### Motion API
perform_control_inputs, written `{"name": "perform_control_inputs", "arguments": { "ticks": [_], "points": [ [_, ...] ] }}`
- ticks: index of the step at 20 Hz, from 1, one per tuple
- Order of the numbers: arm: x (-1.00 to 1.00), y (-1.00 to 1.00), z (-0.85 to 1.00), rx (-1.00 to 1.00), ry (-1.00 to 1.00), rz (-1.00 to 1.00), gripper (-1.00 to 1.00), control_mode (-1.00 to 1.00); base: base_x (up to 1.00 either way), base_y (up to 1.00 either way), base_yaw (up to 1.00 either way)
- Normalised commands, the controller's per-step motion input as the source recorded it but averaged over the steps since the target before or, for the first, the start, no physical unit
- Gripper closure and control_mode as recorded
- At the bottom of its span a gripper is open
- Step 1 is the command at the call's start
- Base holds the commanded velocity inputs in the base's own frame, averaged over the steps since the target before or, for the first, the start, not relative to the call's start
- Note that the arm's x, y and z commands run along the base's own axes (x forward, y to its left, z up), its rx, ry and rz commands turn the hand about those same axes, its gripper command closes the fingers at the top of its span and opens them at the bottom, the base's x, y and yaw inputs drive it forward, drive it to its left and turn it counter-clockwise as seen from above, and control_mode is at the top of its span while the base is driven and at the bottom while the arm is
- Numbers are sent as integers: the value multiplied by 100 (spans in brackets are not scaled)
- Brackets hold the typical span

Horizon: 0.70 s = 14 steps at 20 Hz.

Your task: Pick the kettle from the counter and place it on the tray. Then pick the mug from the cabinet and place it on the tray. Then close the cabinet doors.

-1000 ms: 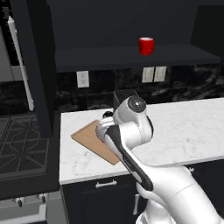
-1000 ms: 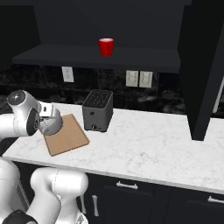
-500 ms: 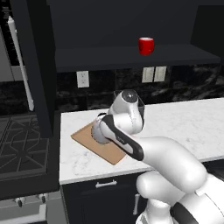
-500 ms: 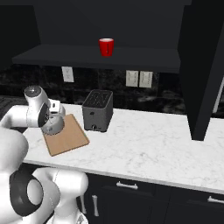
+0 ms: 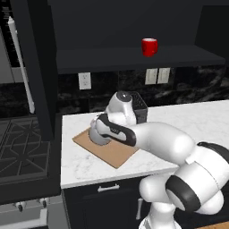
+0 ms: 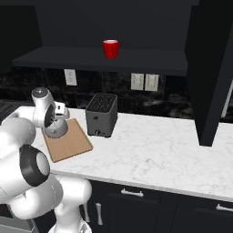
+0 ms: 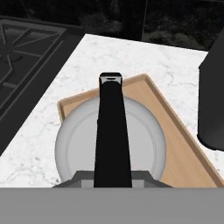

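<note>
The end effector (image 7: 113, 186) is clamped narrowly on the black top handle of the kettle (image 7: 110, 140), which sits over the far end of the wooden tray (image 7: 175, 135) on the white worktop (image 5: 197, 118); whether its base touches the board cannot be told. Just beside the tray stands the black toaster (image 6: 102, 114). Farther back, the red mug (image 6: 110, 48) waits on the shelf of the cabinet (image 6: 150, 60), whose doors (image 5: 38, 67) stand open. Judging from this, the first placement is nearly complete; release, the mug and the doors remain.
</note>
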Motion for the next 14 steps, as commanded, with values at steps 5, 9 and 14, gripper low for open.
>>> {"name": "perform_control_inputs", "arguments": {
  "ticks": [5, 9, 14],
  "points": [
    [30, 6, -22, -2, 0, 0, 100, -100, 0, 0, 0],
    [25, 0, -22, 0, 0, 0, 100, -100, 0, 0, 0],
    [8, 0, -28, -2, 2, 0, 100, -100, 0, 0, 0]
  ]
}}
